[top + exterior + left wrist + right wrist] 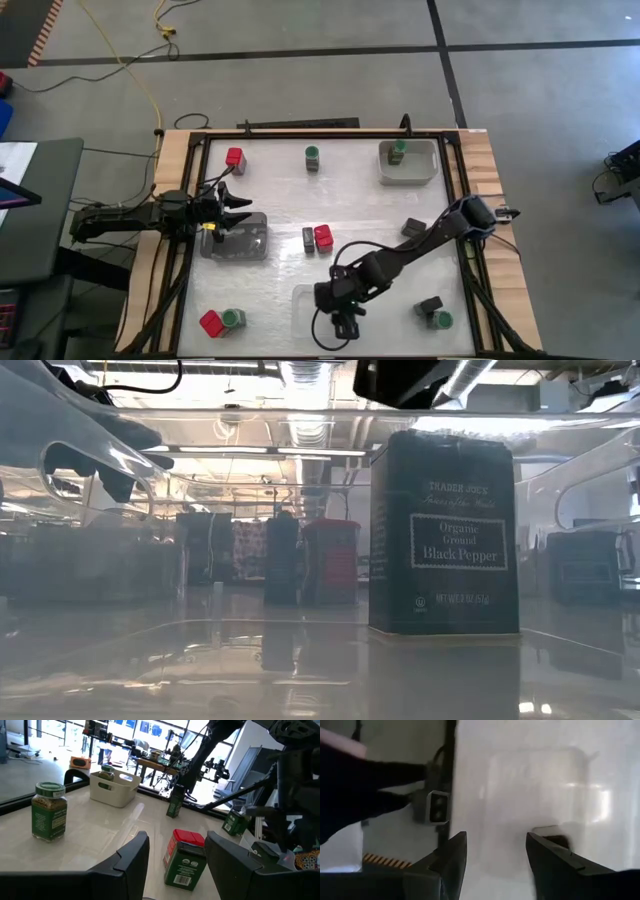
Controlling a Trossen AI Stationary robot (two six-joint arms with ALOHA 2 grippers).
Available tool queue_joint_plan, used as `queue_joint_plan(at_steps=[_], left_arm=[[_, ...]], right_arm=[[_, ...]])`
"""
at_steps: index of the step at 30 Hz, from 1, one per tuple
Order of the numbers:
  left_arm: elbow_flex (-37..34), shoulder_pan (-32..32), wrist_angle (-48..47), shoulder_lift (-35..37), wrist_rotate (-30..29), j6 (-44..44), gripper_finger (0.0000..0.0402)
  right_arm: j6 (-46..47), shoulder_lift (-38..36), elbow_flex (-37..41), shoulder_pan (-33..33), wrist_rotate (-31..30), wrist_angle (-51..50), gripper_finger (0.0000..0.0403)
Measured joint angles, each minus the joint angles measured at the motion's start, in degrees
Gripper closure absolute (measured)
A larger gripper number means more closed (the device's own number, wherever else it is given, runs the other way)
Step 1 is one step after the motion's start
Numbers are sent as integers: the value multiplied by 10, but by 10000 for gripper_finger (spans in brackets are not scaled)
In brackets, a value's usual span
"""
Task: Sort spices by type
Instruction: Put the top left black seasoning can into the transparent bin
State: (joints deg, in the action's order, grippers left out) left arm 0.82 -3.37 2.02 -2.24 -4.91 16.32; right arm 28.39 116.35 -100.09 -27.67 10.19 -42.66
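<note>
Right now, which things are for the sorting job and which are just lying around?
For the job: red spice containers, green-lidded jars, black pepper tins, white bin holding one jar, grey tray, clear tray.

Just there: yellow cable.

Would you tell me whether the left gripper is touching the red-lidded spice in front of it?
Apart. The left wrist view shows the red-lidded spice standing beyond the open left gripper, table visible around it.

Black pepper tin (443, 532), white lettering; red-lidded spice box (184, 858); green-lidded jar (49, 811); white tray (114, 787).
</note>
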Motion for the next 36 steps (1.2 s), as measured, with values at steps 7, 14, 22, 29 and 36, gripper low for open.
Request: queue_joint_plan(at_steps=[7,14,22,29,36], left_arm=[[0,0,0,0,0,0,219],[0,0,0,0,0,0,219],[0,0,0,0,0,0,219],[0,0,0,0,0,0,219],[0,0,0,0,0,0,219]], right_arm=[[1,1,0,-14,5,-2,172],[7,2,40,-11,19,19,172],[16,2,55,-16,28,59,172],[13,2,55,-14,-15,57,172],[16,2,55,-11,-21,58,172]])
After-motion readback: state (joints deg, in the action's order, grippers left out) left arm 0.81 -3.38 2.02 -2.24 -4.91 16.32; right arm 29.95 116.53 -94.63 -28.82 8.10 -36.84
